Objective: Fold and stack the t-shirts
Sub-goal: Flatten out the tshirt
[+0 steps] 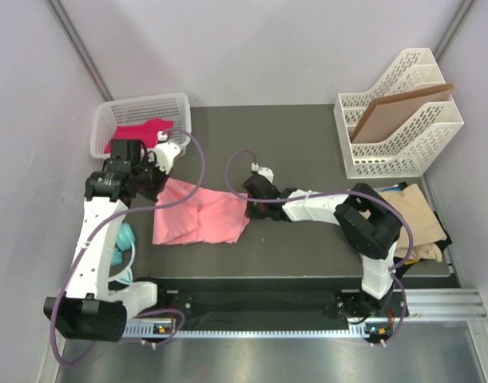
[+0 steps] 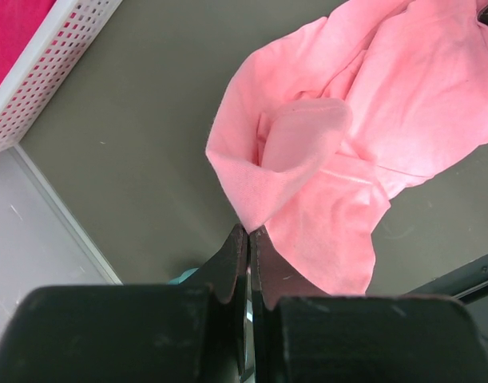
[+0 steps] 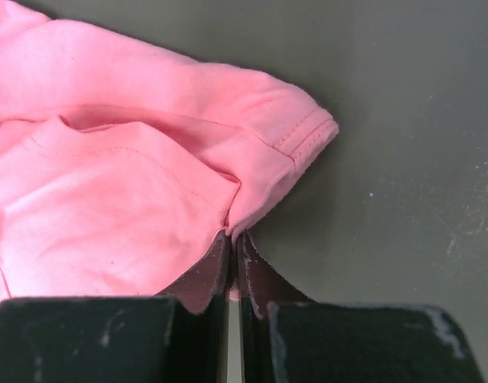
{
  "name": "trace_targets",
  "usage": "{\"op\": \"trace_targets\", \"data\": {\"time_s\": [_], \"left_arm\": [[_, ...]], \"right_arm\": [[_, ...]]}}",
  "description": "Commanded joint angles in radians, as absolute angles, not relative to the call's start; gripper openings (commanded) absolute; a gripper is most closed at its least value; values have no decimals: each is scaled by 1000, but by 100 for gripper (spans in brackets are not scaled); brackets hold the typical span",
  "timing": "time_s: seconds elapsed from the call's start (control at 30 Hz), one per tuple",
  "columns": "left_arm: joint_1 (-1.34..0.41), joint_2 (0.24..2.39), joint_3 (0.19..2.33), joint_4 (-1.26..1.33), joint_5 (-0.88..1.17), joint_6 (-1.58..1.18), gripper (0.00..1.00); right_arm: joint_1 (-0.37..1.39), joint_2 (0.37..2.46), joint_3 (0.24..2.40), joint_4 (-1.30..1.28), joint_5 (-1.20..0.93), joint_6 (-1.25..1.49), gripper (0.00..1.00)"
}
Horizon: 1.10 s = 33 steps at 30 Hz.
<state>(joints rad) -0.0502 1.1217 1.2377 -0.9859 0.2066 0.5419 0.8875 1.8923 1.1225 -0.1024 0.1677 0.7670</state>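
**Both hands grip the salmon pink shirt on the counter**

Your left hand is pinched closed on the far left corner of the salmon pink shirt. In the left wrist view its two fingers meet with almost no gap, and a point of pink cloth runs up between their tips. From that corner the shirt spreads away across the dark counter, with a loose rounded fold standing up in its middle.

Your right hand is clamped on the shirt's right edge. The right wrist view shows its fingers pressed together on a fold of the cloth. A stitched hem lies just beyond them on the counter, and bare counter lies to the right of it.

From above, the shirt lies rumpled and partly folded over itself between the two hands, at the left middle of the counter. Its near edge is set back from the front edge of the counter.

A white basket stands at the far left corner of the counter, just behind your left hand. A magenta shirt lies bunched inside it.

A white rack sits at the far right corner with a flat brown board leaning in it.

A tan shirt lies crumpled at the right edge of the counter, in front of the rack. It is partly hidden behind your right arm and lies well apart from the salmon pink shirt.
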Motion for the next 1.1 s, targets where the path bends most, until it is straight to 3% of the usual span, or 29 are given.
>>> {"op": "trace_targets", "data": {"time_s": [0.0,0.23,0.4,0.6,0.83,1.07], "left_arm": [[-41,1100,1242,-916,230,520,0],[-41,1103,1325,-923,242,489,0],[-41,1101,1572,-985,293,448,0],[-41,1033,1776,-1138,363,454,0],[-43,888,1358,-1121,392,477,0],[-43,972,1106,-953,426,491,0]], "right_arm": [[902,1833,1144,-199,210,758,0],[887,1568,1235,-417,399,651,0],[893,1448,1397,-560,439,558,0],[962,1206,1390,-682,538,558,0],[966,936,1131,-736,594,696,0],[911,1020,1062,-706,600,681,0]]}}
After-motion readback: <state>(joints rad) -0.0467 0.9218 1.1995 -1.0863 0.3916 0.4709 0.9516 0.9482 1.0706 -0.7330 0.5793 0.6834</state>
